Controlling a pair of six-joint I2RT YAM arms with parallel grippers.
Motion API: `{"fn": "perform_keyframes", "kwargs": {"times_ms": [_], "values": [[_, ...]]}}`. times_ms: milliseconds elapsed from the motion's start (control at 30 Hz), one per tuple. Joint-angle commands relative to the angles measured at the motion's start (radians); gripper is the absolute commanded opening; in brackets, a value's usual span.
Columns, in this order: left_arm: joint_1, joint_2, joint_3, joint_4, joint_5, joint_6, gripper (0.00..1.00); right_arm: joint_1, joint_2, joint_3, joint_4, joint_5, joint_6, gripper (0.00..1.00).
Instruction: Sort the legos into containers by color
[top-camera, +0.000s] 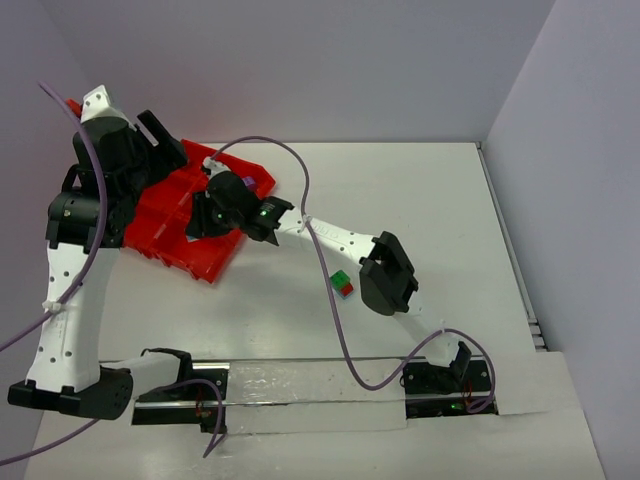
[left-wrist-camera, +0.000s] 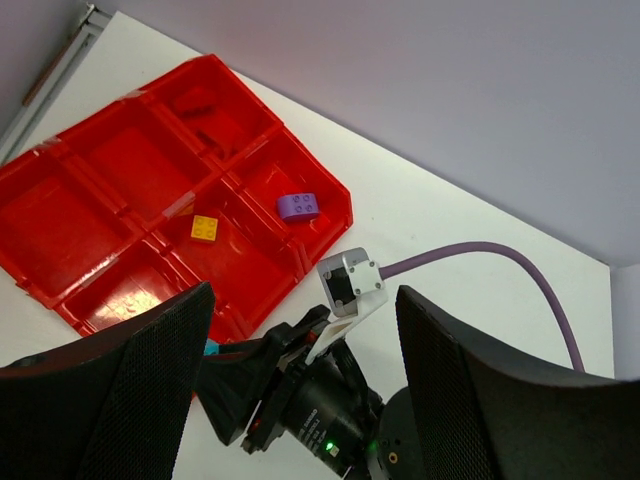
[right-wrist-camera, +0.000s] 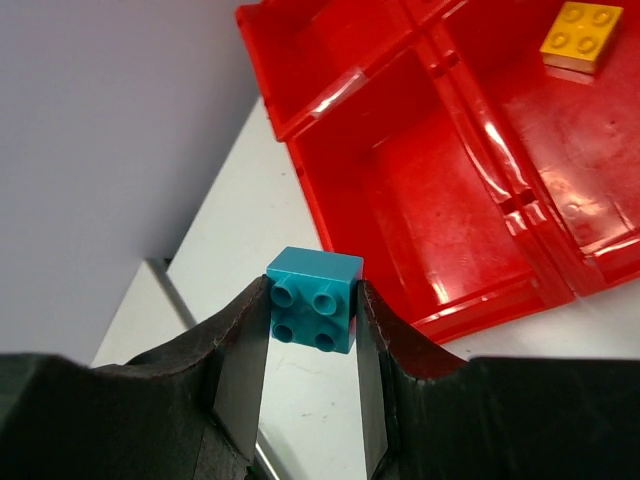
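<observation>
The right fingers (right-wrist-camera: 240, 370) pinch a cyan brick (right-wrist-camera: 314, 300) tight; the nearest empty compartment (right-wrist-camera: 420, 210) of the red tray (right-wrist-camera: 500, 303) lies at one o'clock. The left fingers (left-wrist-camera: 130, 390) stand wide apart, empty.

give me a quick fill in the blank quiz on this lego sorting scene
1. The held lego between the right gripper fingers is ____ in colour.
2. In the red tray, the purple lego lies in the compartment next to the ____ one.
3. The pair on the table outside the tray is green and ____.
4. The left gripper fingers stand ____.
Missing words: cyan; yellow; red; open.
</observation>
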Motion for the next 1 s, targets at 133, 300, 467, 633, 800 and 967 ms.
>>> {"fn": "perform_keyframes", "kwargs": {"times_ms": [133,300,467,633,800,967], "values": [[0.008,-0.005,-0.102,0.101,-0.008,-0.107,0.81,-0.016,0.000,0.039,-0.013,-0.069,-0.004,0.21],[0.010,0.100,-0.041,0.020,-0.016,-0.127,0.81,-0.051,0.006,0.018,0.002,-0.114,0.017,0.21],[0.013,0.110,-0.043,0.022,0.003,-0.139,0.81,-0.073,0.026,0.016,-0.009,-0.136,0.010,0.21],[0.019,0.152,0.016,-0.037,0.008,-0.134,0.81,-0.073,0.089,0.060,-0.009,-0.144,0.025,0.21],[0.019,0.143,-0.001,-0.039,0.064,-0.147,0.81,-0.073,0.163,0.117,-0.002,-0.139,0.025,0.22],[0.017,0.110,-0.044,-0.005,0.076,-0.136,0.81,-0.072,0.226,0.160,-0.007,-0.126,0.037,0.24]]}}
